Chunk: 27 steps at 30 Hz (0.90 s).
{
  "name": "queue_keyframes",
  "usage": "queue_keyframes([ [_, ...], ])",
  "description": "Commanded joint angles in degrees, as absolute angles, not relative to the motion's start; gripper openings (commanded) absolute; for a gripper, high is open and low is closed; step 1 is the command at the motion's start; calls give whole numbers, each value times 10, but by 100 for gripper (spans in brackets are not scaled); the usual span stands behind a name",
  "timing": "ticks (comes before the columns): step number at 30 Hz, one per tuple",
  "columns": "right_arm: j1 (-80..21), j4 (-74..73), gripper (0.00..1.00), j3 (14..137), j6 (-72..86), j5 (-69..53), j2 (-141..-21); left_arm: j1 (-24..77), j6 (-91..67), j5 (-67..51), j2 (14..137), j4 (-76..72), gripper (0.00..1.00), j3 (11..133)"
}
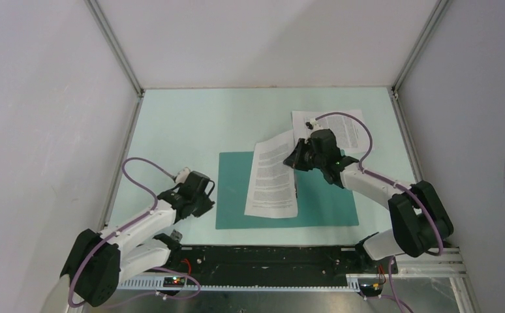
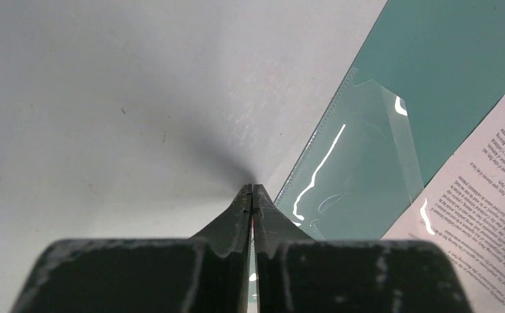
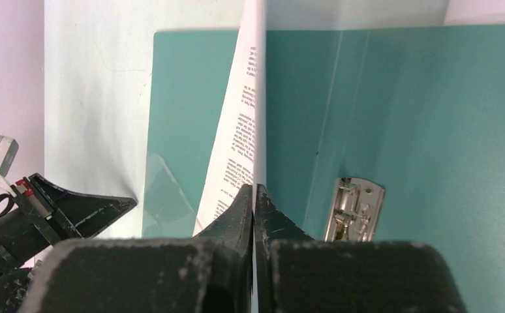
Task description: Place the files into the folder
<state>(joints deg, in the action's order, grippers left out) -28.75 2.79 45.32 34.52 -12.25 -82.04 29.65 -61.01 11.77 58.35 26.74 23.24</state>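
1. Left gripper (image 2: 251, 190) is resting low at the near-left edge of the folder (image 1: 328, 205), fingers pressed together beside its clear pocket (image 2: 361, 163); I cannot tell whether it is pinching anything.
2. Folder is lying open and flat mid-table, its clip (image 3: 354, 208) showing by the spine.
3. Right gripper (image 3: 255, 190) is pinching the first sheet (image 1: 273, 179) by its right edge, holding that side raised. The rest is draping askew over the left cover and overhanging the far edge.
4. Second sheet (image 1: 344, 130) is lying on the table beyond the folder.
5. Placing the first sheet appears to be underway. The next move is calling for squaring it within the cover, lowering it and letting go.
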Motion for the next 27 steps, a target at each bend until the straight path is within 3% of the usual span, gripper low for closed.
queue_keyframes([
  [1, -311, 71, 0, 454, 353, -126, -842, 294, -610, 122, 596, 267, 4, 234],
  [4, -332, 73, 0, 454, 361, -111, -853, 294, -610, 119, 609, 268, 0, 238],
  [27, -341, 129, 0, 479, 379, -99, -924, 304, -596, 110, 640, 262, 0, 253],
])
